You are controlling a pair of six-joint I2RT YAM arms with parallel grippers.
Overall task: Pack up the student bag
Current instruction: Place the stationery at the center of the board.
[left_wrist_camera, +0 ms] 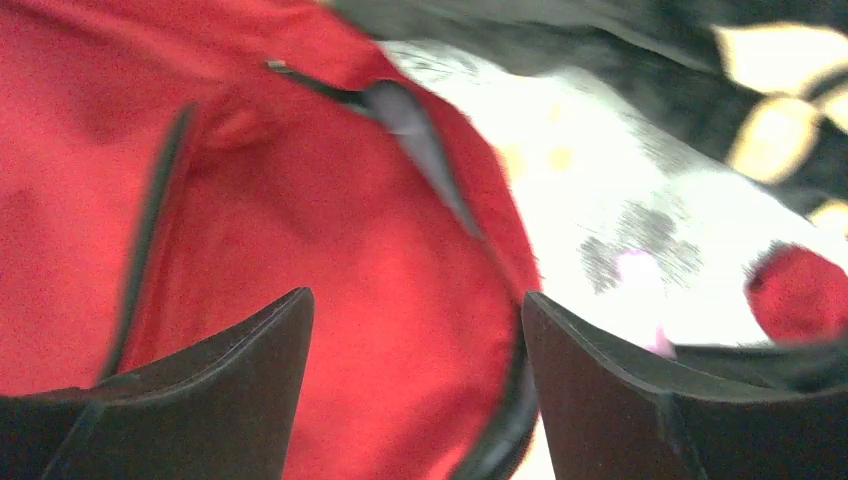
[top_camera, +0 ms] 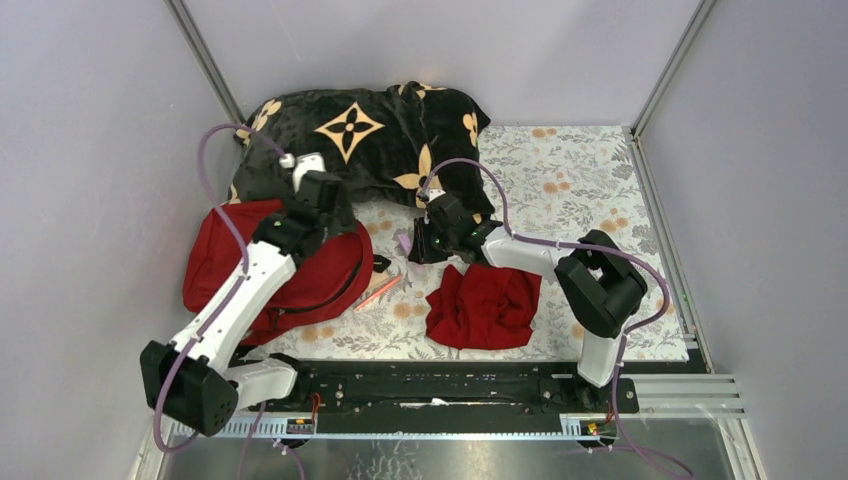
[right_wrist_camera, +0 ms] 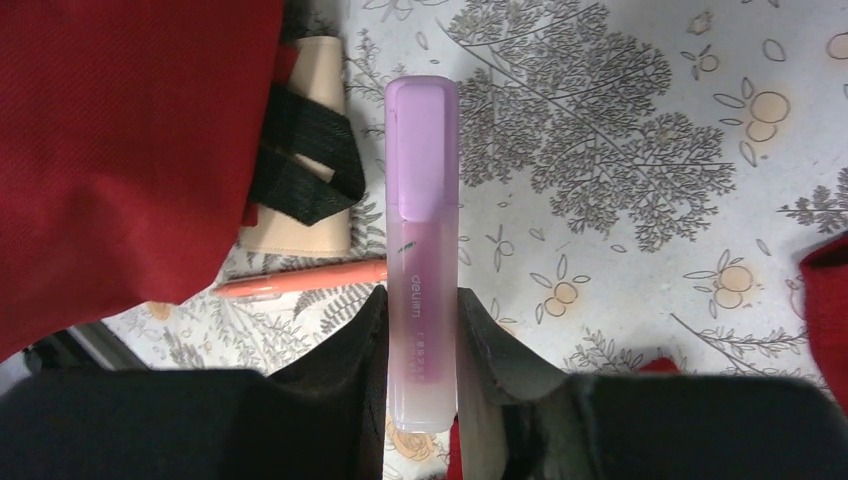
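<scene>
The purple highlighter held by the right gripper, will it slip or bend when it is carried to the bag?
The purple highlighter looks like rigid plastic, so it probably will not bend. Its surface seems smooth, and the right gripper pinches only one end, so it might slip or pivot. It is slim, so likely light.

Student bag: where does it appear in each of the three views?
Top external: student bag at left, partly under the left arm.
Left wrist: it fills left and centre.
Right wrist: upper left corner.
Shared landmark: floral table cover.
</scene>
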